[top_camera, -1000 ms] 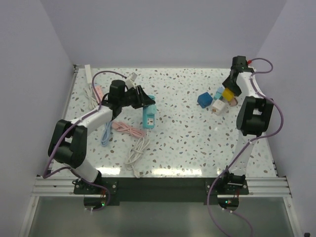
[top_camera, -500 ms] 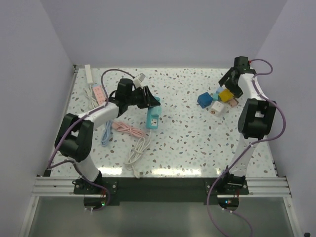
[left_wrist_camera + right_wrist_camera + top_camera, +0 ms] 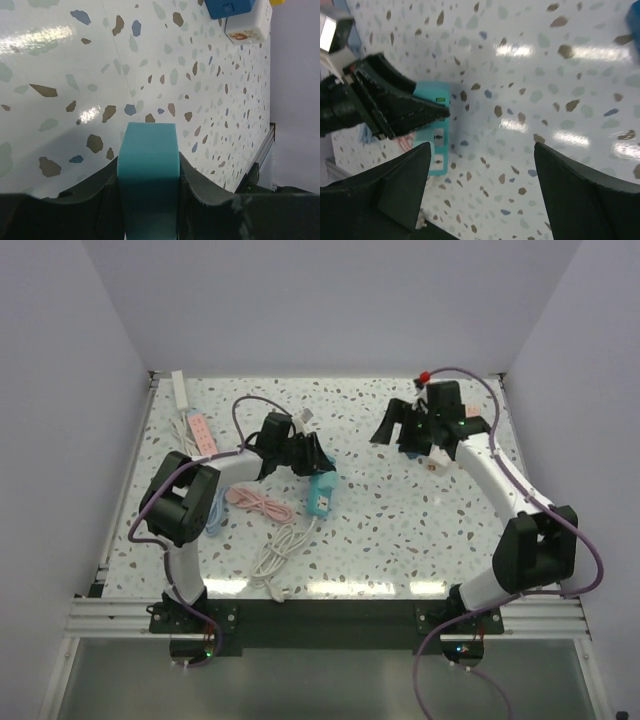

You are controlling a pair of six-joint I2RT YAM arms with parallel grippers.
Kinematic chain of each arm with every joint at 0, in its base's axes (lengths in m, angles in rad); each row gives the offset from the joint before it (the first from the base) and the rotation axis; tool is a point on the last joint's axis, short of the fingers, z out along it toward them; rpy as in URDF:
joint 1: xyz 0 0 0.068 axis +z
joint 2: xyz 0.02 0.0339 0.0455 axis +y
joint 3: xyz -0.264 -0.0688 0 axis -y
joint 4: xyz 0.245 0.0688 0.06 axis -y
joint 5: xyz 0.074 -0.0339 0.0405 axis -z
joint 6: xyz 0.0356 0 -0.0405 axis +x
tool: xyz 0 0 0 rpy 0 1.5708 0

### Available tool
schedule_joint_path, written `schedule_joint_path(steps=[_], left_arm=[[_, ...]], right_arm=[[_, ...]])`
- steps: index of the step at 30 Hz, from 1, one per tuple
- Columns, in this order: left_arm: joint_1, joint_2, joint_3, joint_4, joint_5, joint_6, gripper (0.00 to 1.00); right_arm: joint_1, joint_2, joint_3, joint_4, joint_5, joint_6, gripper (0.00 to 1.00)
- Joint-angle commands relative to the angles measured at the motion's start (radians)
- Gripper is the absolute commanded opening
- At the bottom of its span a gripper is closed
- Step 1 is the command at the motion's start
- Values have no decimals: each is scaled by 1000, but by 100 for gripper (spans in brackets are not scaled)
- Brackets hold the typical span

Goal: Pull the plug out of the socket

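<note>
A teal socket block (image 3: 322,494) lies left of the table's middle. My left gripper (image 3: 312,466) is shut on its far end; in the left wrist view the block (image 3: 148,142) sits tight between both fingers (image 3: 97,192). My right gripper (image 3: 393,430) is open and empty, hovering right of the block and apart from it. The right wrist view shows the block (image 3: 438,137) with its slotted face up, the left gripper (image 3: 395,107) across its end, and the right gripper (image 3: 485,167) spread wide. I cannot make out a plug in the block; the left fingers hide its held end.
Pink (image 3: 256,503), white (image 3: 281,548) and blue (image 3: 216,514) cables lie coiled left of and below the block. Two power strips (image 3: 196,425) lie at the far left. Blue (image 3: 230,7) and white (image 3: 248,26) cubes sit far right, partly behind the right arm.
My left gripper has lowered the teal block rightward and nearer. My right arm has swung from the far right corner leftward over the cubes, toward the block.
</note>
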Motion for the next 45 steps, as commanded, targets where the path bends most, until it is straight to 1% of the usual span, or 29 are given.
schedule_joint_path(steps=[1,4,10,17,21,23,24,26,27,29,30,34,35,38,41,42,44,45], left_arm=[[-36,1,62,59,13,-37,0],[-52,3,61,78,10,-57,0],[-76,-2,55,99,5,-86,0],[-85,-16,46,132,-2,-114,0],[-85,-19,55,142,-2,-121,0],[-87,-19,55,150,5,-124,0],[-88,-19,52,150,5,-123,0],[-88,-17,43,155,4,-115,0],[-87,-17,29,158,2,-111,0],[-88,-11,15,161,-1,-97,0],[-88,-8,4,161,-4,-89,0],[-75,22,-28,164,-13,-60,0],[-61,27,-34,168,-8,-55,0],[-36,39,-65,171,-7,-32,0],[-9,33,-86,173,-1,-20,0],[-4,32,-89,173,2,-17,0],[8,24,-89,175,16,-20,0],[11,20,-85,179,22,-22,0]], right_arm=[[112,-9,-76,60,-152,-52,87],[178,6,-102,95,-150,-29,87],[251,77,-102,123,-155,8,82],[303,134,-94,112,-135,20,75],[317,160,-100,130,-147,37,65],[318,164,-106,147,-150,54,56],[318,166,-103,152,-146,59,44],[318,173,-96,147,-144,63,30],[318,175,-88,135,-143,62,17],[318,175,-79,114,-143,50,5],[318,170,-73,88,-144,46,0],[309,111,-71,31,-140,19,0],[300,73,-74,5,-143,16,0],[253,-13,-92,-38,-191,-12,0],[168,-73,-115,-67,-282,-52,0],[127,-104,-123,-80,-291,-62,0],[99,-121,-116,-142,-276,-114,0],[81,-126,-99,-162,-200,-130,0]])
